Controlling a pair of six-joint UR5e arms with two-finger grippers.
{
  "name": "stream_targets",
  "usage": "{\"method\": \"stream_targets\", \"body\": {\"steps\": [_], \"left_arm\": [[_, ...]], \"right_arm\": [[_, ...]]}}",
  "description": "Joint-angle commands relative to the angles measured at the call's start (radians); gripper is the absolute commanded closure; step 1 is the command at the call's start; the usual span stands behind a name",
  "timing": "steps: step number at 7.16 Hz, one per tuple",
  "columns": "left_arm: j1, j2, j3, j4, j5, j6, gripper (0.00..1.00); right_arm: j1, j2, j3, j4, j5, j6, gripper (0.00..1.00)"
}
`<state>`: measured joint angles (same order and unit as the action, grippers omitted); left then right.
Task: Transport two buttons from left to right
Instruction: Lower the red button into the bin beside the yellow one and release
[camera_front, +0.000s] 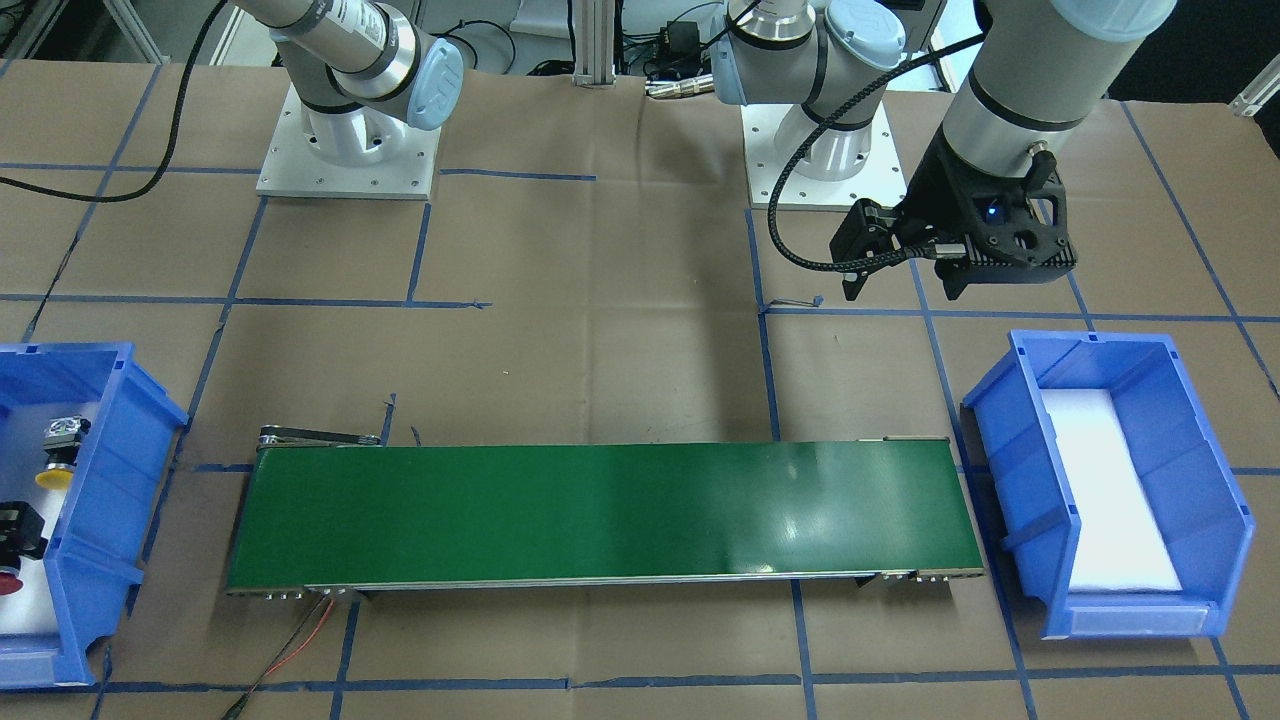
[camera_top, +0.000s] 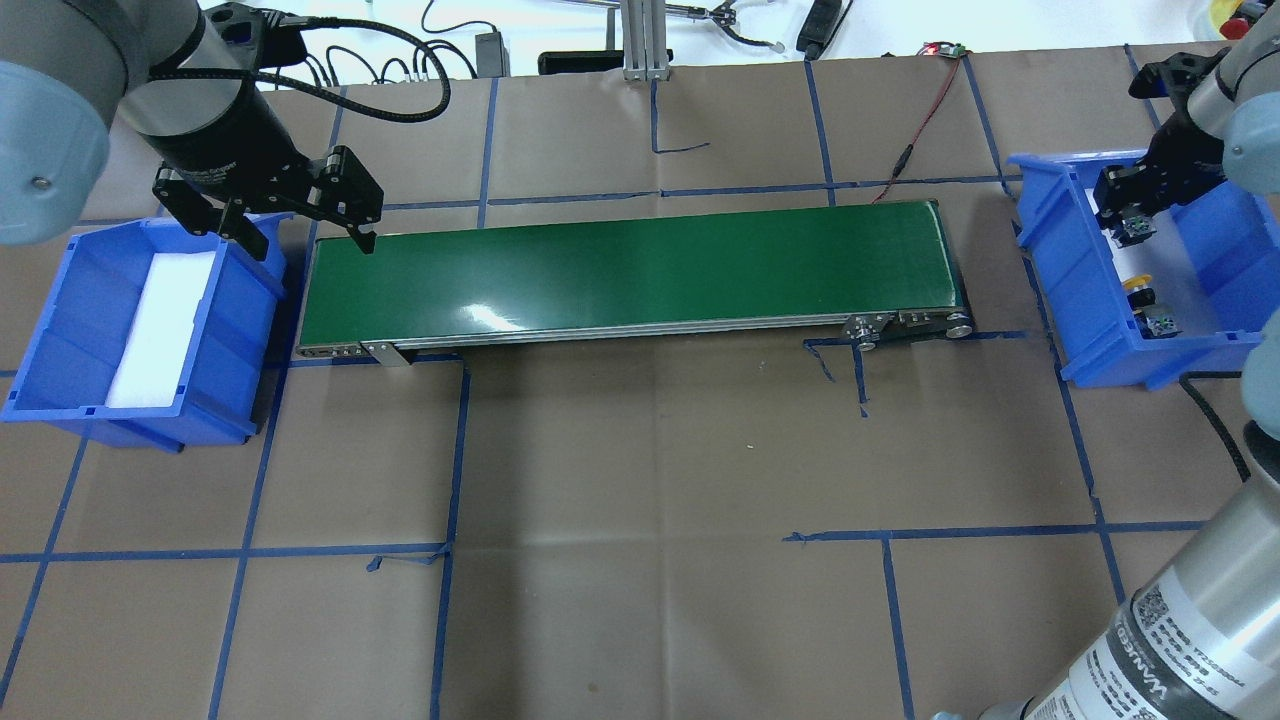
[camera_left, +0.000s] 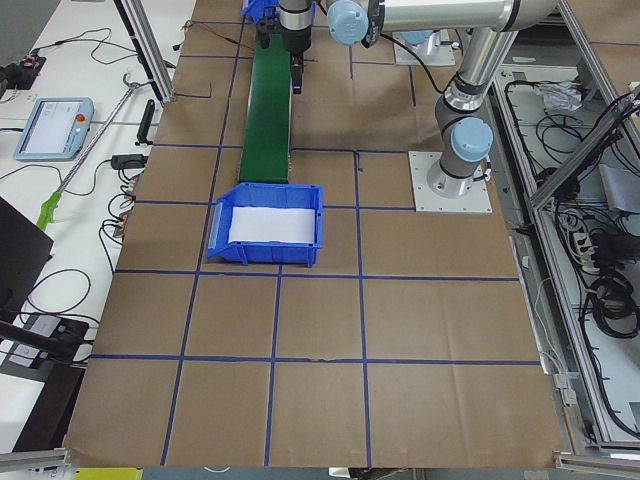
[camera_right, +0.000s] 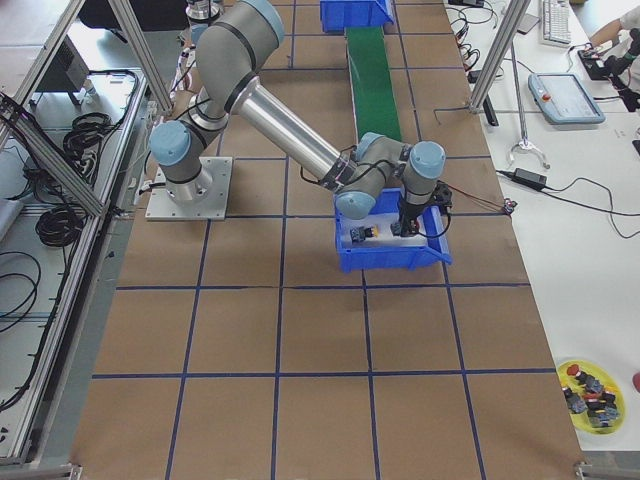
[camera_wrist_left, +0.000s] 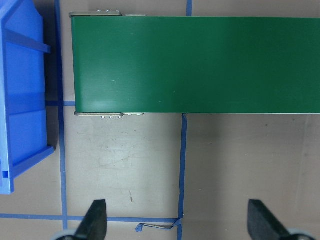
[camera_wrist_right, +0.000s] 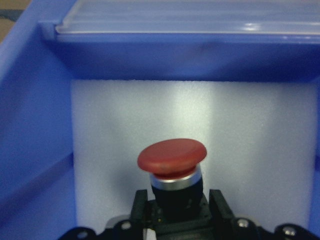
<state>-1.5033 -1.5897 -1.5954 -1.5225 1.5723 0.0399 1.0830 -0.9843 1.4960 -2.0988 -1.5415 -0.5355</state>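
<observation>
The red button (camera_wrist_right: 172, 156) has a black body and a round red cap. My right gripper (camera_wrist_right: 178, 204) is shut on its body, low inside the blue bin (camera_top: 1060, 262) at the table's right end. In the overhead view the right gripper (camera_top: 1128, 200) stands over that bin's far half. The yellow button (camera_top: 1140, 285) lies on the white foam in the same bin, nearer the robot; it also shows in the front-facing view (camera_front: 57, 470). My left gripper (camera_top: 305, 232) is open and empty, above the table by the belt's left end.
A green conveyor belt (camera_top: 630, 270) runs between the two bins. A second blue bin (camera_top: 235, 330) with a bare white foam pad stands at the left end, beside the left gripper. A red cable (camera_top: 925, 110) runs from the belt's far right end.
</observation>
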Motion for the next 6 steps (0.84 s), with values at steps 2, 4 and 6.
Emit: {"method": "stream_targets", "body": {"steps": [2, 4, 6], "left_arm": [[0.000, 0.000, 0.000, -0.001, 0.000, 0.000, 0.01], [0.000, -0.001, 0.000, 0.001, -0.001, 0.000, 0.01], [0.000, 0.000, 0.000, 0.002, -0.001, 0.000, 0.01]], "right_arm": [[0.000, 0.001, 0.009, -0.020, 0.001, 0.006, 0.03], [0.000, -0.002, 0.006, -0.018, -0.002, 0.005, 0.01], [0.000, -0.020, 0.003, -0.013, -0.005, 0.006, 0.01]]}}
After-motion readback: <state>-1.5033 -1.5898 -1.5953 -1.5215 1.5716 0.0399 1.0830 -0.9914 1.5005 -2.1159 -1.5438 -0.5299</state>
